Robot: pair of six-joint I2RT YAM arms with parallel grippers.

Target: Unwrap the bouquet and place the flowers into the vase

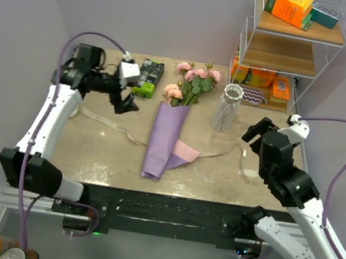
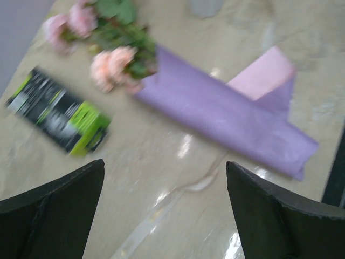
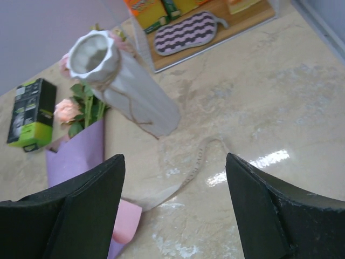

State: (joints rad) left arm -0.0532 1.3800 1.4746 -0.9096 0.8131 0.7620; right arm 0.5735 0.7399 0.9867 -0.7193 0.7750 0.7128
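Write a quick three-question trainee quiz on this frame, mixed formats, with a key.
1. True or false: the flowers lie in the paper of the bouquet on the table, not in the vase.
2. Fill in: the left gripper and the right gripper are both ____ and hold nothing.
3. Where is the ribbon? A) tied round the bouquet B) lying loose on the table C) in the right gripper

Key: 1 true; 2 open; 3 B.
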